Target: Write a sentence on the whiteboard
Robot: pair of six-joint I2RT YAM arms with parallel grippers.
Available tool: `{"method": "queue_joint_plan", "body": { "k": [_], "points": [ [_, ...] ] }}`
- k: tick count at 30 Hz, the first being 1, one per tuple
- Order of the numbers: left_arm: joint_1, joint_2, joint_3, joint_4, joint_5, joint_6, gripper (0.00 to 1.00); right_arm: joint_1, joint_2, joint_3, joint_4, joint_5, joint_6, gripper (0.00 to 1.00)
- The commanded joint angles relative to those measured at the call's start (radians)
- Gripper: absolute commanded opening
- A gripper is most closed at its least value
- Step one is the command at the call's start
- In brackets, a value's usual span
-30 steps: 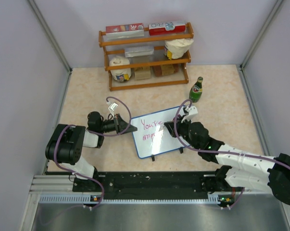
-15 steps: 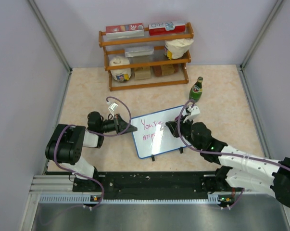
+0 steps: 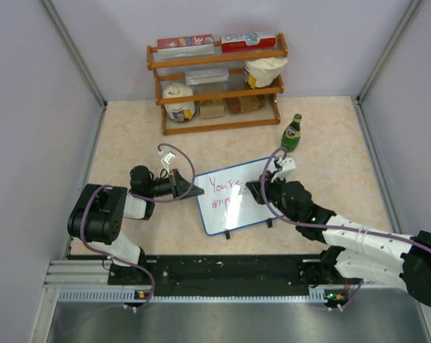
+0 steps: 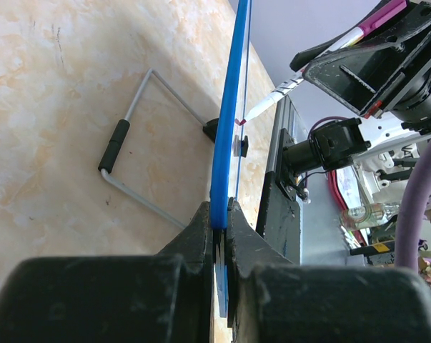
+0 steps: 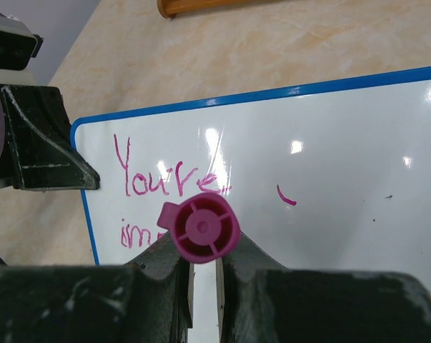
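My worktop (image 3: 129,128), beige and marbled under even light, fills the middle of the top view, boxed in by pale lilac walls (image 3: 36,107) on the left, back and right, with a three-tier wooden rack (image 3: 216,93) standing at its far edge, upper centre.

**Beige marble-look table: rack, bottle, board**

The table (image 3: 122,143) fills the middle of the top view. A wooden rack (image 3: 215,126) stands at upper centre by the back wall, with flat boxes (image 3: 185,43) on its top tier and a white jar (image 3: 178,100) at the left of the bottom tier. A green bottle (image 3: 291,134) stands upright right of centre, near the rack's lower right corner but apart from it. The whiteboard (image 3: 236,214) stands at centre frame on small black feet, its wire prop (image 4: 129,150) resting on the tabletop. A black rail (image 3: 229,271) runs along the bottom edge.
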Motion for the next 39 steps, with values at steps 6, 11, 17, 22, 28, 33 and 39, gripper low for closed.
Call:
{"method": "queue_joint_plan", "body": {
  "k": [6, 11, 17, 22, 28, 33, 39],
  "points": [
    [0.016, 0.017, -0.003, 0.053, -0.053, 0.052, 0.00, -0.027, -0.033, -0.011, -0.013, 0.028, 0.003, 0.00],
    [0.016, 0.015, -0.005, 0.053, -0.054, 0.052, 0.00, -0.036, -0.067, -0.020, -0.039, 0.040, 0.001, 0.00],
    [0.016, 0.015, -0.003, 0.053, -0.054, 0.052, 0.00, -0.036, -0.081, -0.008, -0.034, 0.024, 0.000, 0.00],
    [0.016, 0.017, -0.003, 0.053, -0.053, 0.052, 0.00, -0.036, -0.087, 0.017, -0.019, 0.013, 0.001, 0.00],
    [0.016, 0.017, -0.003, 0.053, -0.054, 0.052, 0.00, -0.036, -0.072, 0.048, -0.004, 0.014, -0.003, 0.00],
    [0.016, 0.015, -0.003, 0.053, -0.054, 0.052, 0.00, -0.034, -0.059, 0.061, 0.009, 0.013, -0.006, 0.00],
    [0.016, 0.017, -0.005, 0.053, -0.051, 0.052, 0.00, -0.036, -0.026, 0.071, 0.015, 0.019, -0.009, 0.00]
  ]
}}
